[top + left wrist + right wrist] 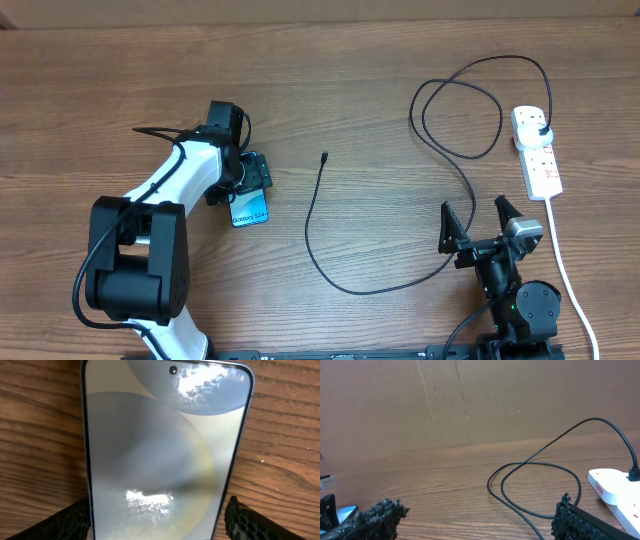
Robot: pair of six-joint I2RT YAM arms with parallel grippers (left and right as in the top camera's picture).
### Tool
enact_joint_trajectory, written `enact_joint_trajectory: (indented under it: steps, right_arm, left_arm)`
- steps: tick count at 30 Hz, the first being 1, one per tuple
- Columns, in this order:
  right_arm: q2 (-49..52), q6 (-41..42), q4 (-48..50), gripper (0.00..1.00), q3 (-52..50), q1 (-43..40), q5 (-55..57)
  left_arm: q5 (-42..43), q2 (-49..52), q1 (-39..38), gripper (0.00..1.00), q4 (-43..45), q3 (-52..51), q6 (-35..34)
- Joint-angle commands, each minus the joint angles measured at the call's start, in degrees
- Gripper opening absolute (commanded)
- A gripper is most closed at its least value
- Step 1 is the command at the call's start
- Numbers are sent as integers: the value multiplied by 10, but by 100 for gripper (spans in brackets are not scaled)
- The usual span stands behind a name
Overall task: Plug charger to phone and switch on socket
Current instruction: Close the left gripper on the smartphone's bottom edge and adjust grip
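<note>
Getting hold of the phone (250, 210) looks like the step in hand. Lies flat on the table (380, 60), screen up, left of the middle in the overhead view. Sits between the two sides of the left claw (252, 185). In the left wrist view, one of the fingers (70, 522) is right at the phone's edge at lower left. Other finger at lower right a little apart from the edge, so claw nearly fully open and not squeezing yet.

Right claw (480, 225) low on the right of the overhead view, spread wide, holding nothing.

Charger (308, 220) thin and black, curling across the middle. Small tip loose on the wood, up near the middle, well apart from the phone. Black plug end sitting in the socket (538, 160) at the far right. Switches too small to tell if on or off.

Next, most likely: pinch the phone so it cannot slide. Then pick up the tiny tip with the right claw and bring it over. Needs very careful aim, since the tip is small and thin. Hole for the tip not in sight, maybe hidden under the left claw. Press the socket switch last.
</note>
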Motion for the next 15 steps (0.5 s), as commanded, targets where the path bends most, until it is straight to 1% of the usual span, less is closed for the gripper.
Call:
enact_joint_trajectory:
  steps: [1, 5, 7, 10, 15]
  right_arm:
    - [-5, -1, 3, 100, -6, 2, -3]
    - [-5, -1, 3, 100, -6, 2, -3]
    - [-5, -1, 3, 100, -6, 2, -3]
    - [-5, -1, 3, 100, -6, 2, -3]
    - [-5, -1, 3, 100, -6, 2, -3]
  left_arm:
    - [7, 63, 3, 91, 7, -47, 26]
    - [7, 63, 3, 95, 7, -47, 40]
    - [7, 63, 3, 96, 8, -47, 42]
    - [7, 63, 3, 100, 14, -47, 42]
    - [-7, 63, 3, 98, 17, -47, 42]
